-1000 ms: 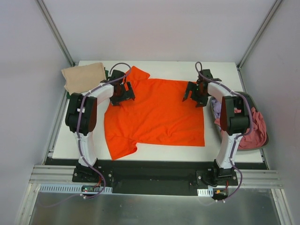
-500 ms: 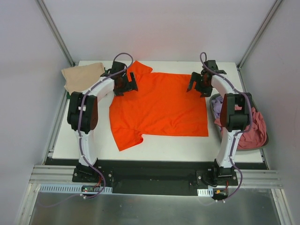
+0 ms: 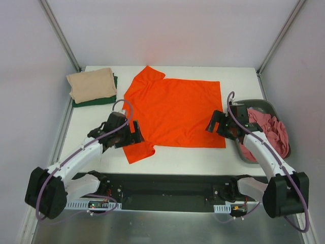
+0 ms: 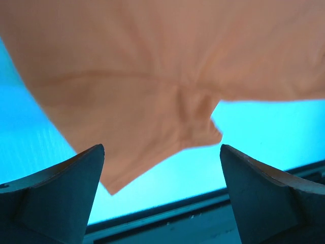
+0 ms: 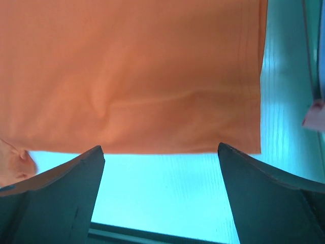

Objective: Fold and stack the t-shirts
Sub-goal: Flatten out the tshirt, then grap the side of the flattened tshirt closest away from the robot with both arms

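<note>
A bright orange t-shirt point(image 3: 175, 109) lies spread flat in the middle of the white table point(image 3: 167, 158). It also fills the upper part of the left wrist view point(image 4: 152, 66) and the right wrist view point(image 5: 137, 71). My left gripper point(image 3: 133, 133) is open and empty, above the shirt's near left sleeve. My right gripper point(image 3: 217, 124) is open and empty, at the shirt's near right corner. A folded beige shirt point(image 3: 91, 84) lies on a folded dark green shirt point(image 3: 95, 100) at the far left corner. Pink and lilac shirts point(image 3: 269, 133) lie bunched in the basket at the right.
The dark grey basket point(image 3: 254, 105) stands at the table's right edge, close to my right arm. A black rail point(image 3: 167, 183) runs along the table's near edge. Grey walls enclose the table on the left, far and right sides.
Both grippers have lifted off the shirt's far part and pulled back to its near edge. The shirt stays flat, a little farther from me than before.
</note>
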